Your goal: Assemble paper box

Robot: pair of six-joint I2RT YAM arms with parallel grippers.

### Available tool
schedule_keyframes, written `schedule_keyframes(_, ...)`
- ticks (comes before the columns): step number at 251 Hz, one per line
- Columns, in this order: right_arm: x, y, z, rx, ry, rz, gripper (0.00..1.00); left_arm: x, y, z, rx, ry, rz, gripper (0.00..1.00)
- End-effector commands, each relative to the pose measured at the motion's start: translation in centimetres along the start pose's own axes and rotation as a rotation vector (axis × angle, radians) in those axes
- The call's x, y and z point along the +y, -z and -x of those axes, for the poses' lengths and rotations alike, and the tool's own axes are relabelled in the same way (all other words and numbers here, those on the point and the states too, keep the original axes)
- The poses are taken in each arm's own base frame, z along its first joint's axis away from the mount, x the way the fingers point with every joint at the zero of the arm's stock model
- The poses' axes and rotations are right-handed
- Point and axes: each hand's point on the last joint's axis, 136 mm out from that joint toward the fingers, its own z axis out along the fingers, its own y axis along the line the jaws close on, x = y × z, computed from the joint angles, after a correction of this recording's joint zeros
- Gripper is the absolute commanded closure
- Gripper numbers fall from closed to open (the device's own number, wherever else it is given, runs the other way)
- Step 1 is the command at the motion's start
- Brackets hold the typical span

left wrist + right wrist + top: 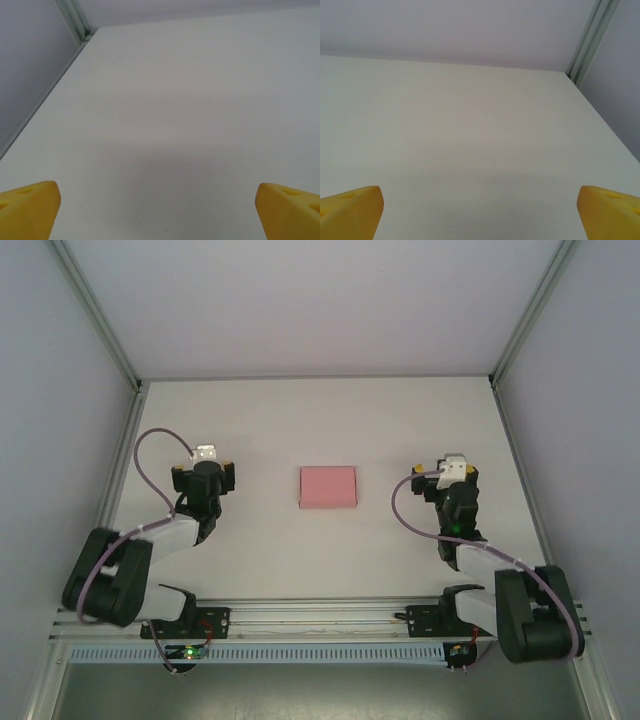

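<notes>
As arms (185, 525) flank it, paper box (328, 486) lies ctr.

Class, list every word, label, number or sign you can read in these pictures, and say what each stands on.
No text can be read anywhere.
The pink paper box is plain, the white table bears no print, and the left pincer and right pincer carry no lettering.
</notes>
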Motion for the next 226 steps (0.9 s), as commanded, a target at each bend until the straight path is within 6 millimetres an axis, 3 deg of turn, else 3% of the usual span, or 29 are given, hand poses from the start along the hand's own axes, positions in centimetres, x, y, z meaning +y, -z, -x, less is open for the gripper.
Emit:
schedule_keyframes(1,1.5,0.0,3.2,-0.167,-0.015,0.102,0.02,-0.9,-0.6,2.7,-0.143,-0.031,-0.071,0.0)
schedule_keyframes(16,2.7,-0.9,2.1,-0.128,0.005,0.177,0.02,0.0,-1.1,2.7,-0.221,0.009,-0.045,0.0)
schedule_keyframes(30,4.1,-1.6,1.2,-0.121,0.042,0.25,0.02,0.6,-1.0,1.5,-0.175,0.067,-0.098,0.0)
schedule_keyframes(47,3.1,-2.2,0.1,-0.097,-0.001,0.22,0.02,1.0,-1.4,0.6,-0.187,0.117,-0.133,0.0)
schedule_keyframes(58,3.5,-2.7,0.5,-0.123,-0.021,0.263,0.02,1.1,-1.5,1.3,-0.259,0.118,-0.125,0.0)
schedule_keyframes(77,2.7,-3.9,-1.0,-0.002,-0.05,0.229,0.02,0.0,-1.5,0.3,-0.157,0.092,-0.204,0.0)
schedule_keyframes(94,2.0,-4.6,0.2,-0.03,-0.065,0.191,0.02,0.4,-2.7,0.8,-0.161,0.108,-0.184,0.0)
schedule_keyframes(110,0.8,-5.0,0.0,-0.03,-0.096,0.126,0.02,0.7,-3.0,0.4,-0.085,0.131,-0.192,0.0)
schedule_keyframes(122,0.9,-5.0,-0.4,0.007,-0.081,0.119,0.02,0.7,-3.0,0.8,-0.139,0.132,-0.191,0.0)
schedule_keyframes(226,0.9,-5.2,-0.2,0.005,-0.067,0.098,0.02,0.7,-3.0,0.5,-0.101,0.126,-0.191,0.0)
